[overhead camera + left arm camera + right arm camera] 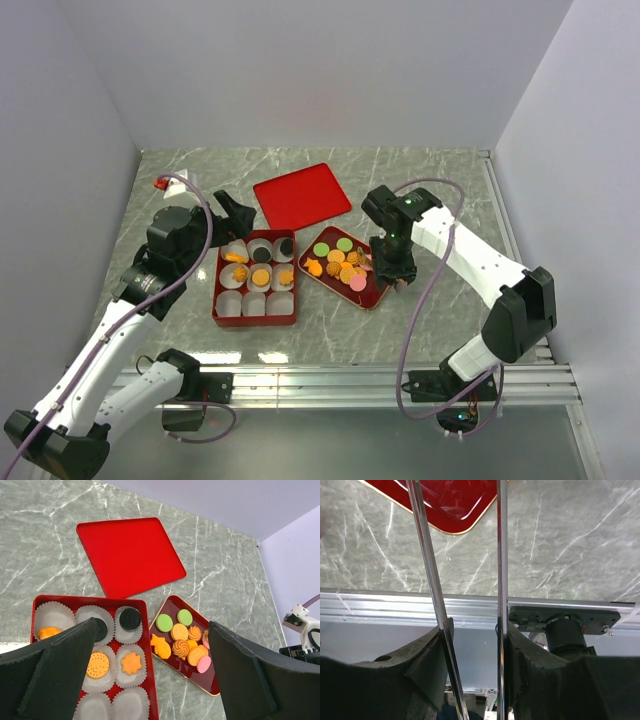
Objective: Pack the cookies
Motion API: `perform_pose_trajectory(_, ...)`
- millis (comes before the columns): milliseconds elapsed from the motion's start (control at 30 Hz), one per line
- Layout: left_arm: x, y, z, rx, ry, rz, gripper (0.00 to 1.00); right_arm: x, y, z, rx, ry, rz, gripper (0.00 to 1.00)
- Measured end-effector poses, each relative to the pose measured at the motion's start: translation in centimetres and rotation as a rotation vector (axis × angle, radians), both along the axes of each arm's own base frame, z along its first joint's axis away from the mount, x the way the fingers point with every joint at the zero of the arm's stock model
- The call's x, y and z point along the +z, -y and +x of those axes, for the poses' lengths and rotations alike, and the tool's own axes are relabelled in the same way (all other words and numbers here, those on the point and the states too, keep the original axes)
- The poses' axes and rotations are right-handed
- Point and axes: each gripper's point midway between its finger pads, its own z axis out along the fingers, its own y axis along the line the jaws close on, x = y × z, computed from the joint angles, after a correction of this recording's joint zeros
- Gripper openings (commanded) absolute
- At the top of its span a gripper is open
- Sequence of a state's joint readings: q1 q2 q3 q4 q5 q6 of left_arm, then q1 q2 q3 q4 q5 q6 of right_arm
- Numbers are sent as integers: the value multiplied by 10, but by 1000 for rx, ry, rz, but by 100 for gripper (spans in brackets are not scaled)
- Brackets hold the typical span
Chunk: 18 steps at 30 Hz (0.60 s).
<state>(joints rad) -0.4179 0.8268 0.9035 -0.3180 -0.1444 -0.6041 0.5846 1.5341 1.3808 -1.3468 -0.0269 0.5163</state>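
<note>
Left jaws gape wide; right jaws seemingly pinch metal tongs (499, 555).

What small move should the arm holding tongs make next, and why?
Probably lower the tongs held in the right fingers onto a cookie in the tray and squeeze: nothing shows between their blades, and the box has empty cups.
</note>
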Motion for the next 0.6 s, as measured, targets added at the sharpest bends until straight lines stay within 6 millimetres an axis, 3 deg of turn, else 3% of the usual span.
perform_pose_trajectory(300, 0, 5, -2, -23, -7, -14, 100, -16, 8, -27, -4, -87, -4, 49)
perform_pose_trajectory(600, 0, 7, -3, -36, -10, -20, 99, -16, 6, -27, -6, -93, 2, 49)
